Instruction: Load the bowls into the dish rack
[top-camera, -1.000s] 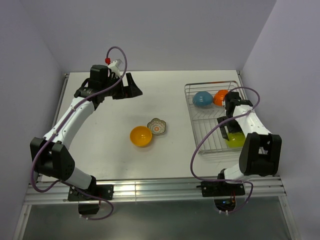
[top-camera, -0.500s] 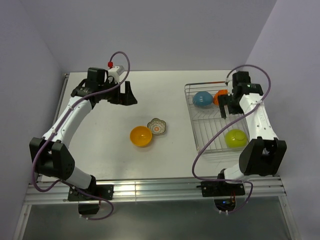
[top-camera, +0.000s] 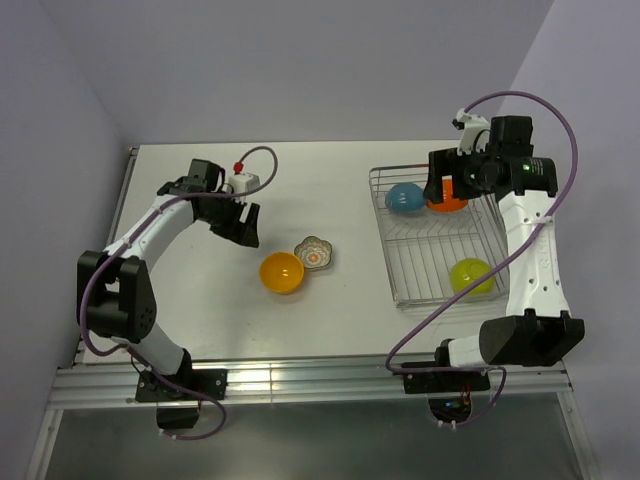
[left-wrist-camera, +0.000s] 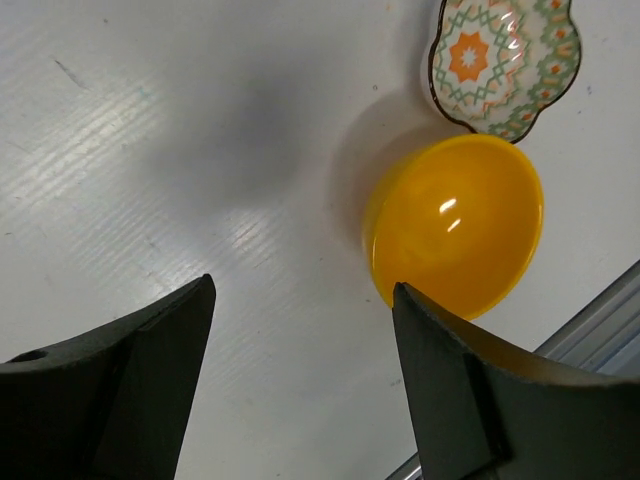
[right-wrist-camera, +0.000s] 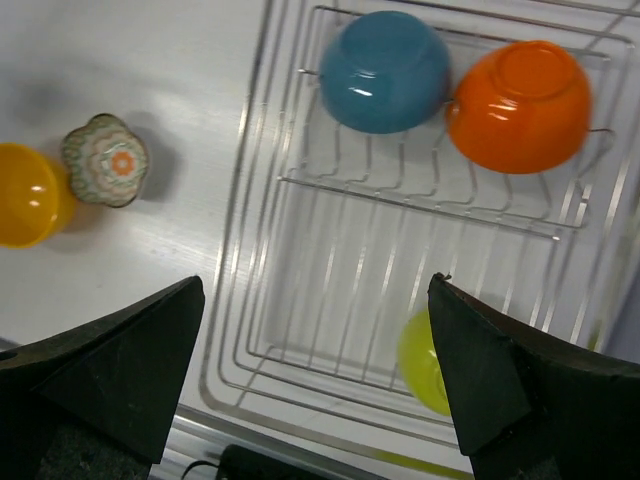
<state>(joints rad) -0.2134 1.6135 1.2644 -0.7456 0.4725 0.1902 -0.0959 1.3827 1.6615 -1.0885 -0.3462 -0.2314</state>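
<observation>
Left gripper, fingers wide and empty, should straddle yellow bowl rim squarely before pinching; right gripper hovers wide, empty, over dish rack.

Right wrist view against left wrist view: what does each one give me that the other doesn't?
Only the right wrist view shows the silver wire dish rack, holding the round blue bowl, the round orange bowl and the round lime-green bowl, plus the open right tool. Only the left wrist view shows the left tool, open and holding nothing. Both show the round yellow bowl and the scalloped floral-patterned dish side by side on the white table, outside the rack.
</observation>
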